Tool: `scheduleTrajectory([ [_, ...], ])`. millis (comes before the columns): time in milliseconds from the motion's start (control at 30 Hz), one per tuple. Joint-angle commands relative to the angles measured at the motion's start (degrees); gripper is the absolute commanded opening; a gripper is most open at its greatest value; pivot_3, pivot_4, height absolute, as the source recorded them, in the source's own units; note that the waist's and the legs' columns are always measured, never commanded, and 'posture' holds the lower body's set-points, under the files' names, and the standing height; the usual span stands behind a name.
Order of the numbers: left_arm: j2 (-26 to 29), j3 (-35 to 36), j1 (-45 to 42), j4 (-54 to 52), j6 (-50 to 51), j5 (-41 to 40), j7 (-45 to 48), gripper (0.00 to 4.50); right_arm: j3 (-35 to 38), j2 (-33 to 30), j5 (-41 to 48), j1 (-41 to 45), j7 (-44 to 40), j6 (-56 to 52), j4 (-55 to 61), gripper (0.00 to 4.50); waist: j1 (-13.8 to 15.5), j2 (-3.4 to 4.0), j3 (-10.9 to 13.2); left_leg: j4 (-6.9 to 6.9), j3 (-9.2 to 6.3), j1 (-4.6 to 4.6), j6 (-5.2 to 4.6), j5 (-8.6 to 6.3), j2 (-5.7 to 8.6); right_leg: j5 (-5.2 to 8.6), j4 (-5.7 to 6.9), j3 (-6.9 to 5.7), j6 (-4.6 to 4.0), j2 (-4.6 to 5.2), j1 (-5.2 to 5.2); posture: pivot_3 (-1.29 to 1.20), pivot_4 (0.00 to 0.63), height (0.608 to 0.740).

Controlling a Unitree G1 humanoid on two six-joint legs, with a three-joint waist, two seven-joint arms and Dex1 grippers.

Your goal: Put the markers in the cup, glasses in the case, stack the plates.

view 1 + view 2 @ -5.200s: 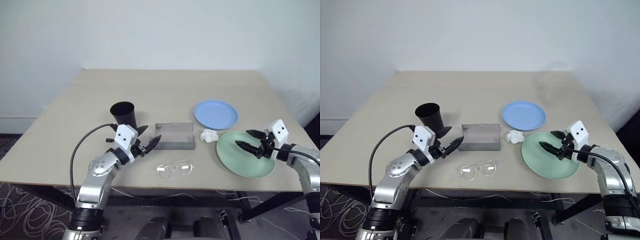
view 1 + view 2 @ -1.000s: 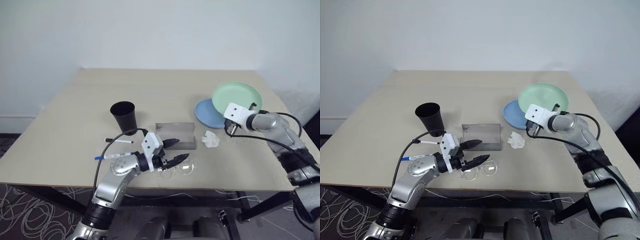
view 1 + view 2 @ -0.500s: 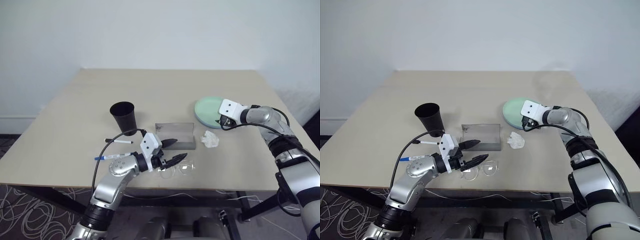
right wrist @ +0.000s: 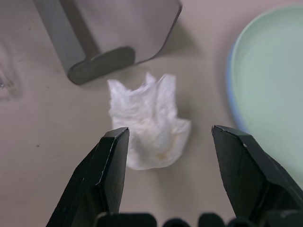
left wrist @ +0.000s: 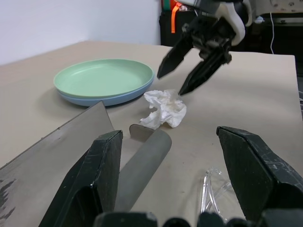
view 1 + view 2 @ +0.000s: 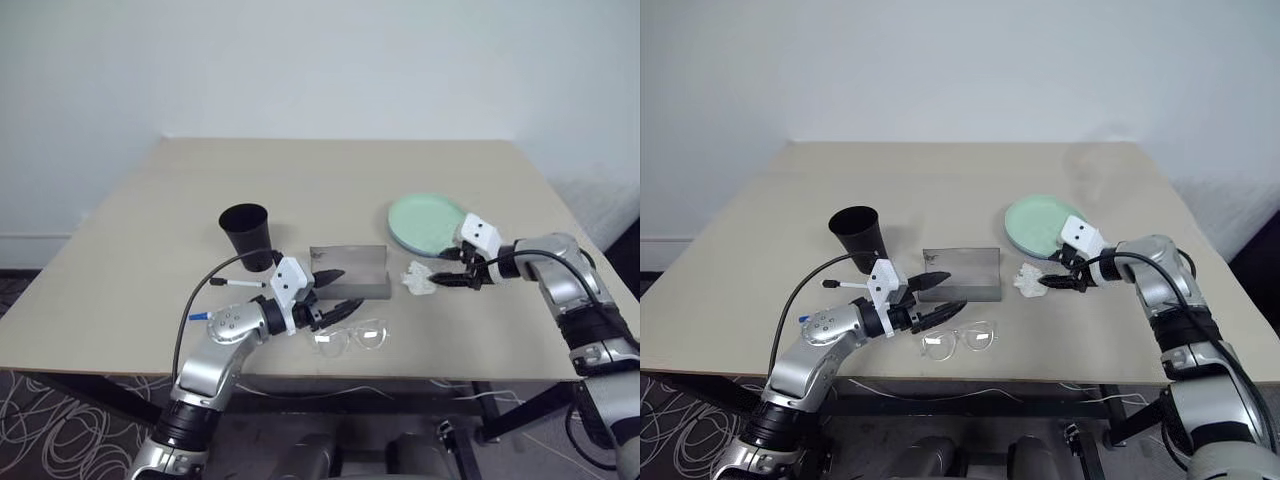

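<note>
The pale mint plate point(image 6: 427, 220) lies stacked on the light blue plate point(image 5: 110, 100), whose rim peeks out beneath. My right gripper point(image 6: 436, 272) is open and empty, just this side of the plates, with the white paper wad point(image 4: 149, 120) ahead between its fingers. The grey case point(image 6: 349, 272) stands open at mid-table with its lid raised. In front of it lie the clear glasses point(image 6: 350, 337). My left gripper point(image 6: 352, 287) is open, hovering level by the case's front left corner. The black cup point(image 6: 247, 235) stands upright to the left. Two markers point(image 6: 240, 283) lie near my left arm, the blue-capped one point(image 6: 198, 316) nearer the front edge.
The paper wad point(image 6: 418, 280) sits between the case and the plates. The table's front edge point(image 6: 400, 375) runs just past the glasses. My left arm's black cable point(image 6: 200, 300) loops over the markers.
The right gripper set the mint plate down on the blue one, opened, and drew back and down to the paper wad. The left arm has hardly moved.
</note>
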State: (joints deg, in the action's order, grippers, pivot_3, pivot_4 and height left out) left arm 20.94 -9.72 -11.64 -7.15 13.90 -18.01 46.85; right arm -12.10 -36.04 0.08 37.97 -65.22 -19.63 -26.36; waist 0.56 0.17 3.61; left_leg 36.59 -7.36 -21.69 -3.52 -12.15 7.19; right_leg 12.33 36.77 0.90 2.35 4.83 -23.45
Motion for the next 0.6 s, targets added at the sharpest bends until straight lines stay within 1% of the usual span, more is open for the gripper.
scheduleTrajectory([
  [33, -0.27, 1.07, -1.52, -0.61, -0.88, -0.67, 0.1, 3.39, -0.04, 1.67, 0.03, 0.02, 2.21, -2.27, 2.36, 3.02, 0.02, 0.0, 0.0, 0.0, 0.0, 0.0, 0.0, 0.0, -0.01, 0.0, 0.0, 0.0, 0.0, -0.01, 0.0, 0.0, 0.0, 0.74],
  [233, -0.57, 1.04, -1.22, -0.85, -0.85, -0.56, -0.15, 3.39, -1.1, 3.55, -0.96, -0.15, 4.65, -3.91, 1.84, 3.02, 0.05, 0.0, 0.0, 0.02, 0.02, -0.01, 0.0, 0.0, 0.02, -0.01, -0.01, 0.0, 0.0, 0.01, 0.0, 0.0, 0.0, 0.74],
  [267, -0.6, 1.1, -1.18, -0.9, -0.84, -0.55, -0.24, 3.39, -1.06, 3.56, -1.06, -0.09, 5.04, -4.05, 1.78, 2.85, 0.08, 0.0, 0.0, 0.01, 0.02, -0.01, 0.0, 0.0, 0.02, -0.01, -0.01, 0.0, 0.0, 0.01, 0.0, 0.0, 0.0, 0.74],
  [333, -0.61, 1.19, -1.02, -1.04, -0.83, -0.54, -0.4, 3.39, -1.07, 3.32, -1.21, -0.03, 5.53, -3.97, 1.7, 2.45, 0.05, 0.0, 0.0, 0.01, 0.02, -0.01, 0.0, 0.0, 0.02, -0.01, -0.01, 0.0, 0.0, 0.01, -0.01, 0.0, 0.0, 0.74],
  [500, -0.61, 1.12, -0.41, -1.52, -0.85, -0.5, -0.69, 3.39, -1.05, 2.18, -1.4, -0.37, 5.8, -3.12, 2.52, 0.8, 0.03, 0.0, 0.0, 0.01, 0.02, -0.01, 0.0, 0.0, 0.01, -0.01, -0.01, 0.0, 0.0, 0.01, 0.0, 0.0, 0.0, 0.74],
  [567, -0.63, 1.06, -0.35, -1.58, -0.83, -0.54, -0.81, 3.39, -0.93, 1.91, -1.23, -0.42, 5.7, -3.04, 3.14, 0.07, 0.01, 0.0, 0.0, 0.01, 0.02, -0.01, 0.0, 0.0, 0.01, -0.01, -0.01, 0.0, 0.0, 0.01, 0.0, 0.0, 0.0, 0.74],
  [600, -0.63, 1.04, -0.32, -1.61, -0.82, -0.56, -0.84, 3.39, -0.84, 1.79, -1.14, -0.4, 5.7, -2.97, 3.46, 0.03, 0.01, 0.0, 0.0, 0.01, 0.03, -0.01, 0.0, 0.0, 0.01, -0.01, -0.01, 0.0, 0.0, 0.01, 0.0, 0.0, 0.0, 0.74],
])
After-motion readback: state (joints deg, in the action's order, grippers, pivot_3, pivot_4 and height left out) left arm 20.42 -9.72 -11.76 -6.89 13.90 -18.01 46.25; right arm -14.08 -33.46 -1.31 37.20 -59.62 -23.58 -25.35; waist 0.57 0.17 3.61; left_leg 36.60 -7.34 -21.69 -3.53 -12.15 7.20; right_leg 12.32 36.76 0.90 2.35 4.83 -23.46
